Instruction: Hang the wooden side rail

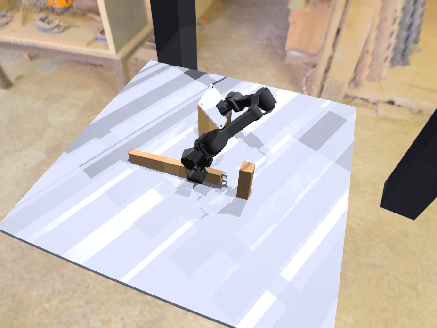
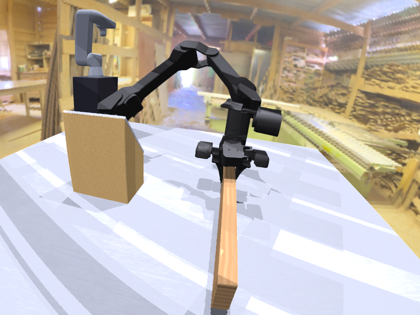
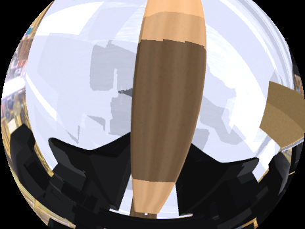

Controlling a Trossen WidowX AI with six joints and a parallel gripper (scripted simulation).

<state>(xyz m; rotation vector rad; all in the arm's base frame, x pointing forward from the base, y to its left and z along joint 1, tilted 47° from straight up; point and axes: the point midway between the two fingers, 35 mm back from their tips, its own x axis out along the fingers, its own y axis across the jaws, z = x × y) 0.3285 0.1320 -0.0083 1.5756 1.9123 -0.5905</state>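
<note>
The wooden side rail (image 1: 158, 164) (image 2: 228, 233) (image 3: 167, 99) lies on edge, long and narrow. My gripper (image 1: 203, 171) (image 2: 230, 174) (image 3: 157, 134) is shut on it near the hook end, one finger on each side. Two steel hooks (image 1: 224, 179) stick out of the rail's right end in the top view. The headboard post (image 1: 245, 180) stands upright just beyond them, with a gap between hooks and post. The rail's far end is at or very near the table. The slot and pins are hidden in every view.
A brown wedge-shaped block (image 1: 206, 121) (image 2: 98, 155) (image 3: 286, 113) with a white sloping top stands under the arm's base, off to one side of the rail. The table (image 1: 197, 264) (image 2: 305, 271) carries everything. Dark pillars and a grey arm on a black stand are beyond it.
</note>
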